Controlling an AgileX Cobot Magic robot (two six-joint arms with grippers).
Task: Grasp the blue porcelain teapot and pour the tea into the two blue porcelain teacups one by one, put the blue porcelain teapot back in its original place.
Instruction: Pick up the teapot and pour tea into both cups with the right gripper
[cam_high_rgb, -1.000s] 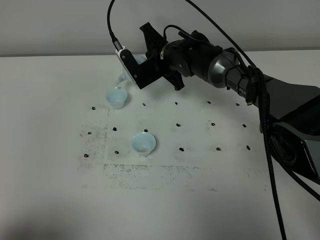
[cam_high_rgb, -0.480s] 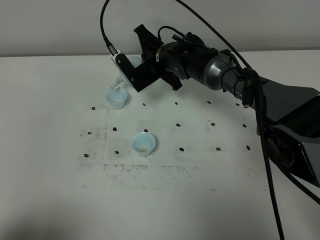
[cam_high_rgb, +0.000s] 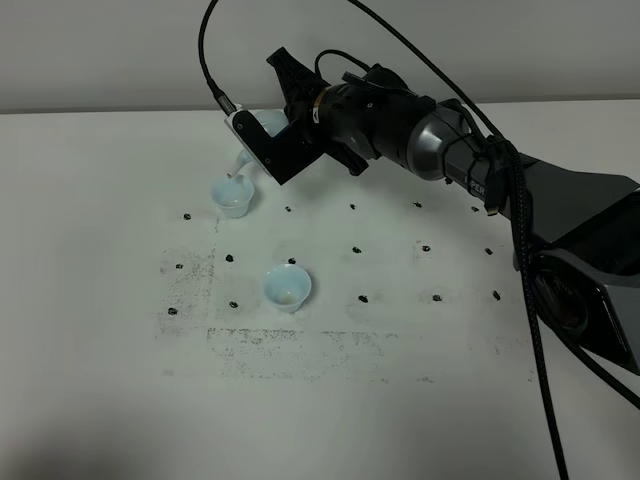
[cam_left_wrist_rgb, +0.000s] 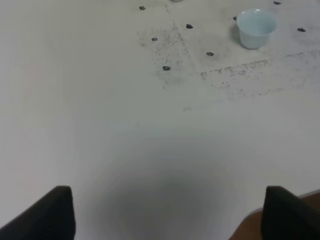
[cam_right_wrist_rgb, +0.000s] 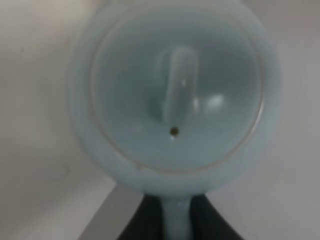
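one pincer (cam_right_wrist_rgb: 176, 223) tips teapot (cam_high_rgb: 266, 122) over teacup (cam_high_rgb: 232, 195); arm lettering (cam_high_rgb: 484, 185) unreadable.

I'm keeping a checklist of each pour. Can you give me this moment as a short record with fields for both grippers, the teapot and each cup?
right gripper: shut on the handle of the blue porcelain teapot
teapot pose: lifted off the table, tilted, spout down over the far teacup
near teacup: upright, apart from the teapot, faint brownish trace inside
left gripper: open, holding nothing, above bare table
pour stream: too small to tell
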